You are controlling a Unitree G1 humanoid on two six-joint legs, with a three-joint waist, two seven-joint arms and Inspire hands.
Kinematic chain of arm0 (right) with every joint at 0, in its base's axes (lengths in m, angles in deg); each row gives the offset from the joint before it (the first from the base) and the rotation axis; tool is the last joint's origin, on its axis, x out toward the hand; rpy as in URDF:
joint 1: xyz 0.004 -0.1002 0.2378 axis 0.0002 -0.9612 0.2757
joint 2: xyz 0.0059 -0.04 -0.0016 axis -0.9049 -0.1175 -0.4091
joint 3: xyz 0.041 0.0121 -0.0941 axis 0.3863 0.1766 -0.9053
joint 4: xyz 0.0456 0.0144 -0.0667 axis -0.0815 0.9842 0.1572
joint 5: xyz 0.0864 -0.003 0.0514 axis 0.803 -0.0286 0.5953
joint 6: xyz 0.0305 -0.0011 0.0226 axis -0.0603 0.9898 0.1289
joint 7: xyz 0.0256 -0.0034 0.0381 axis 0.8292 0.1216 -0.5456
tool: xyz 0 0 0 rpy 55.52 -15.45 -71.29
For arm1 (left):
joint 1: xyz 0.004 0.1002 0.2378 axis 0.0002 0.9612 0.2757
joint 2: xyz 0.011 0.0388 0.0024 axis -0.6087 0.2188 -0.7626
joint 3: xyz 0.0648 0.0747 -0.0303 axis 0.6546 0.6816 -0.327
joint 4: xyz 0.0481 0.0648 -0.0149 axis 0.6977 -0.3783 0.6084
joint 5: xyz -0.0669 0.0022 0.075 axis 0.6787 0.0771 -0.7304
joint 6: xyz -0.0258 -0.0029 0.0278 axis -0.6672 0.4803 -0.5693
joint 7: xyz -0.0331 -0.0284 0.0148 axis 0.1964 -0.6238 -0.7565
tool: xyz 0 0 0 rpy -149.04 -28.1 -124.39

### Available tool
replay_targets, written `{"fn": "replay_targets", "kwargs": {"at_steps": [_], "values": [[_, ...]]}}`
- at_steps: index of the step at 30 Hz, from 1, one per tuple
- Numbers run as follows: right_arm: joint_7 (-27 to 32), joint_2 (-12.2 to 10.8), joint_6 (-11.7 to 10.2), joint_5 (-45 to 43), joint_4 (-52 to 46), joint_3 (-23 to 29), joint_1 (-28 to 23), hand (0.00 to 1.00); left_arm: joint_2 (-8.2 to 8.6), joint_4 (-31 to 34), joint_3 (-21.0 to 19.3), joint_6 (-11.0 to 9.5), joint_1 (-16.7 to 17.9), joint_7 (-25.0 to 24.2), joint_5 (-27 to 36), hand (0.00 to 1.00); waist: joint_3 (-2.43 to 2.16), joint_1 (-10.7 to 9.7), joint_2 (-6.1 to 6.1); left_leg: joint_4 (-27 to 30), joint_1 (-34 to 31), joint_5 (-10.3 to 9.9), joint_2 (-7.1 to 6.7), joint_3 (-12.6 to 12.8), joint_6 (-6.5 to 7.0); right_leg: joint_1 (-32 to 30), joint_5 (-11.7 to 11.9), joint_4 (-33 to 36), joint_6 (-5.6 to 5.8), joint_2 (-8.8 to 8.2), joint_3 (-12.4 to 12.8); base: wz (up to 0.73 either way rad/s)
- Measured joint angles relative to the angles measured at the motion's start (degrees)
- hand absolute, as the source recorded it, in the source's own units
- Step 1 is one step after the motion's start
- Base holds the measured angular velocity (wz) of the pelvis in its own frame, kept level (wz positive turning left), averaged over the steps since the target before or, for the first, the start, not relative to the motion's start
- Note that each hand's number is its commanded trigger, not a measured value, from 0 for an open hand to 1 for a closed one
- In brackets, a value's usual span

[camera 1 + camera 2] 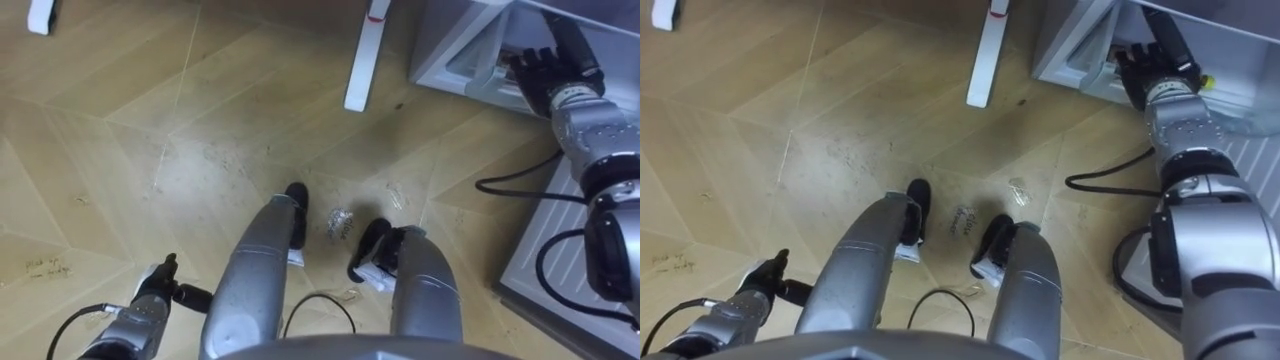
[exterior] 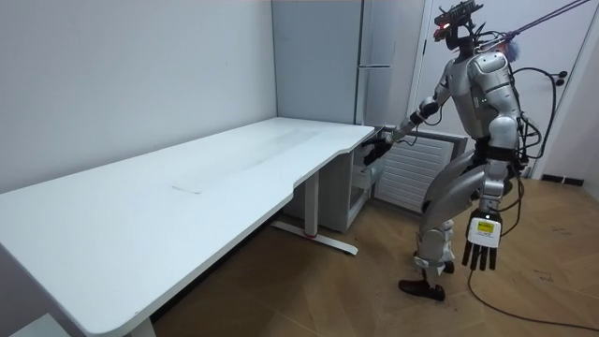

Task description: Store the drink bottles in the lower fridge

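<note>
Right hand (image 1: pixel 535 68) reaches out to the front edge of the lower fridge (image 1: pixel 450 45), though it does not grip. The left hand (image 2: pixel 482 245) hangs at the robot's side with straight fingers. The robot stands on the wood floor (image 1: pixel 150 150) at the curved end of the long white surface (image 2: pixel 187 201), whose leg (image 1: pixel 362 60) stands near the fridge's corner, with open floor behind the robot.

Right robot hand (image 1: pixel 540 72) outstretched, left robot hand (image 2: pixel 482 248) hanging

White table (image 2: pixel 140 215), grey-white fridge (image 1: pixel 450 45), tan chevron floor (image 1: pixel 150 130), black right hand (image 1: pixel 537 68).
</note>
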Motion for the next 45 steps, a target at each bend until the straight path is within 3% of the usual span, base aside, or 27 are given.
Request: {"fn": "replay_targets", "kwargs": {"at_steps": [3,8,14,19,25,30,34,38,45], "values": [[-1.16,0.00,0.07,-0.26,-0.40,-0.32,-0.11,0.00,0.00,0.01,-0.41,0.00,0.00,-1.02,-0.01,0.00,-0.05,-0.38,-0.07,-0.01,0.02,0.01,0.04,0.10,0.00,0.00,0.05,-0.03,-0.07,0.02,0.01,-0.01],[-1.76,-0.25,0.12,-0.68,-2.89,-2.68,-1.59,0.00,-0.06,-0.01,-0.90,-0.01,0.06,-1.24,0.09,0.00,-0.14,-0.42,-0.10,0.05,1.71,-0.35,1.43,0.75,-0.02,1.93,0.68,-1.48,-0.35,1.28,0.16,-0.11],[-2.23,-1.10,0.14,-2.06,-4.36,-3.58,-6.00,0.00,-0.52,-0.08,-1.01,0.05,0.29,-1.96,0.21,0.00,-0.73,-0.47,0.35,-2.49,7.34,-0.47,2.12,0.71,-0.27,8.13,1.70,-5.58,-0.23,2.52,-0.35,-0.06],[-3.73,-1.09,0.16,-2.42,-4.59,-4.84,-8.70,0.00,-0.61,-0.03,-2.57,0.05,0.59,-1.95,-0.03,0.00,-1.45,-0.46,0.43,-4.74,11.27,-0.40,1.97,0.72,-0.32,12.31,2.13,-8.31,0.10,2.66,-1.03,-0.01],[-5.02,-1.15,0.23,-2.41,-5.57,-4.79,-10.37,0.00,-0.61,-0.09,-4.80,-0.06,0.60,-2.30,-0.03,0.00,-1.65,-0.71,0.79,-6.16,12.73,-0.31,1.81,0.78,-0.23,13.86,2.47,-9.91,0.46,2.82,-1.01,0.00],[-7.98,-1.17,-0.09,-2.23,-8.11,-4.47,-14.67,0.00,-0.60,-0.36,-5.03,-0.12,1.17,-2.31,0.18,0.00,-1.72,-0.90,1.06,-7.03,13.77,-0.34,1.81,0.66,-0.26,15.19,2.48,-10.97,0.56,3.13,-1.02,0.02],[-9.41,-1.32,-1.06,-2.28,-12.05,-4.39,-20.30,0.00,-0.43,-0.37,-5.03,-0.08,1.93,-2.20,0.71,0.00,-2.27,-1.75,1.95,-7.80,14.32,-0.34,1.88,0.44,-0.34,16.00,2.65,-12.31,0.70,3.50,-1.22,0.00],[-10.63,-3.20,-1.52,-2.57,-13.71,-4.39,-24.92,0.00,-0.24,-0.60,-5.46,-0.17,2.41,-2.03,0.65,0.00,-2.63,-2.92,2.56,-8.77,14.97,-0.28,1.78,0.72,-0.41,16.35,2.78,-13.02,0.81,3.58,-1.06,-0.03],[-11.13,-6.24,-1.96,-2.34,-12.26,-4.09,-29.58,0.00,1.34,-1.12,-5.49,-2.60,2.43,-1.43,1.48,0.00,-2.60,-4.20,2.93,-9.67,15.07,-0.09,1.84,0.63,-0.68,16.47,3.09,-14.04,0.70,3.83,-0.97,0.00]]}}
